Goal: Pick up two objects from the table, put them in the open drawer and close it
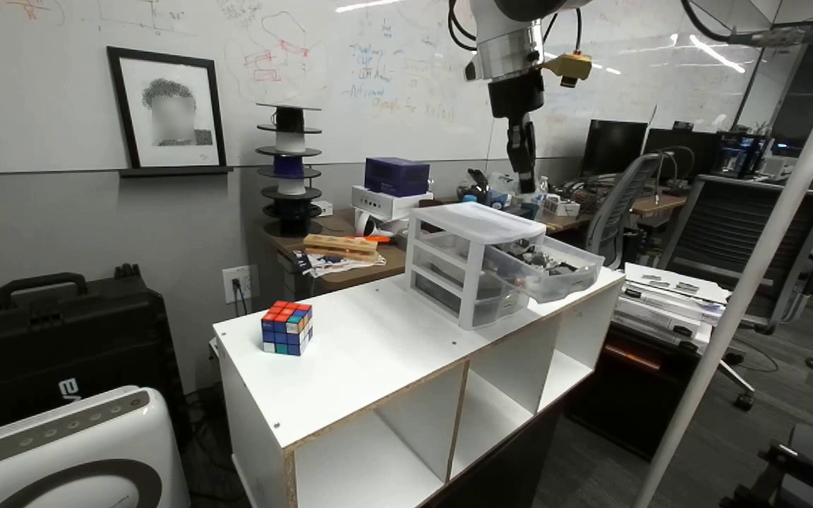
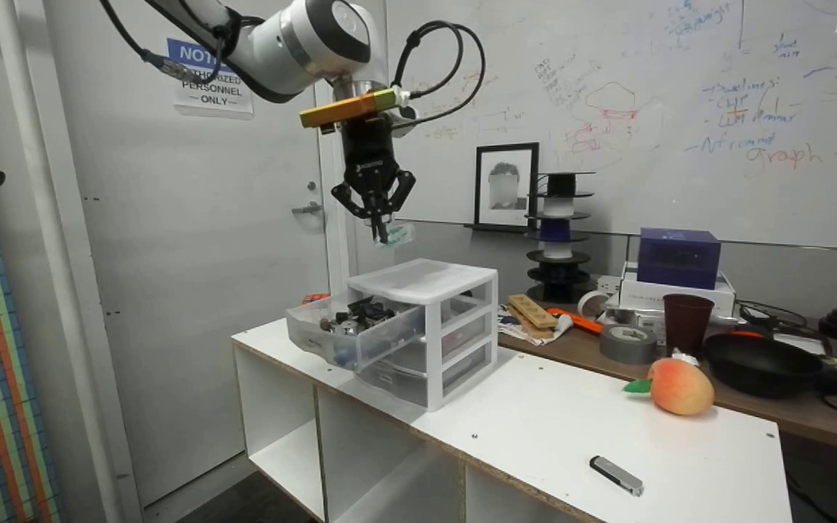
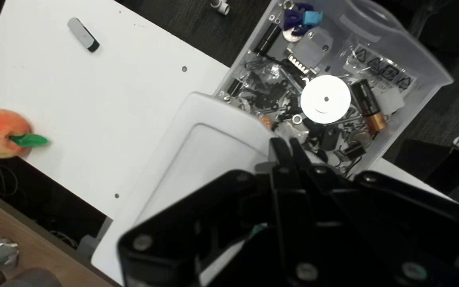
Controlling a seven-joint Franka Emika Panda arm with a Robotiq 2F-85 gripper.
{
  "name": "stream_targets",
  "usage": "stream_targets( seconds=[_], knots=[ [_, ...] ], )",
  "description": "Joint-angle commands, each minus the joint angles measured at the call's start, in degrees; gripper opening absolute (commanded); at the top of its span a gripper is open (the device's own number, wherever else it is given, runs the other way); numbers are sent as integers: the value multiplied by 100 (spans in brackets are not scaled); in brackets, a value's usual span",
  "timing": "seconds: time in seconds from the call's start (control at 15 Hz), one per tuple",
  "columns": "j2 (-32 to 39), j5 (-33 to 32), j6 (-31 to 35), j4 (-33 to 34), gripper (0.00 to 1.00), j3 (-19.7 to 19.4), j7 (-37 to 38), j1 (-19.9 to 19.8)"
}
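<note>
My gripper [image 2: 380, 238] hangs shut above the drawer unit. A small clear item with green marks [image 2: 399, 234] shows at its fingertips, apparently pinched. In the wrist view, the gripper [image 3: 286, 141] points down over the joint between the unit's top and the open drawer [image 3: 420, 59]. That top drawer [image 2: 389, 340] is pulled out and full of small parts. On the white table [image 2: 527, 410] lie a peach [image 2: 681, 387] and a grey flash drive [image 2: 616, 476]. An exterior view shows a Rubik's cube [image 1: 286, 328] at the other end, past the drawer unit.
The white-framed drawer unit [image 2: 433, 280] stands on the table with its lower drawers in. Behind runs a brown desk [image 2: 745, 407] holding a pan [image 2: 763, 363], a cup [image 2: 687, 325], tape [image 2: 629, 343] and boxes. A white pole [image 1: 752, 268] rises beside the table.
</note>
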Motion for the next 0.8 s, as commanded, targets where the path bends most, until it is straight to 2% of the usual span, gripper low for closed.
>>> stream_targets(
  seconds=[0.0, 0.4, 0.73],
  knots=[
    [-961, -371, 438, -1402, 0, 266, 98, 77],
    [-2163, -282, 1127, -3254, 0, 570, 503, 93],
    [-3372, -71, 2145, -4888, 0, 494, 850, 10]
  ],
)
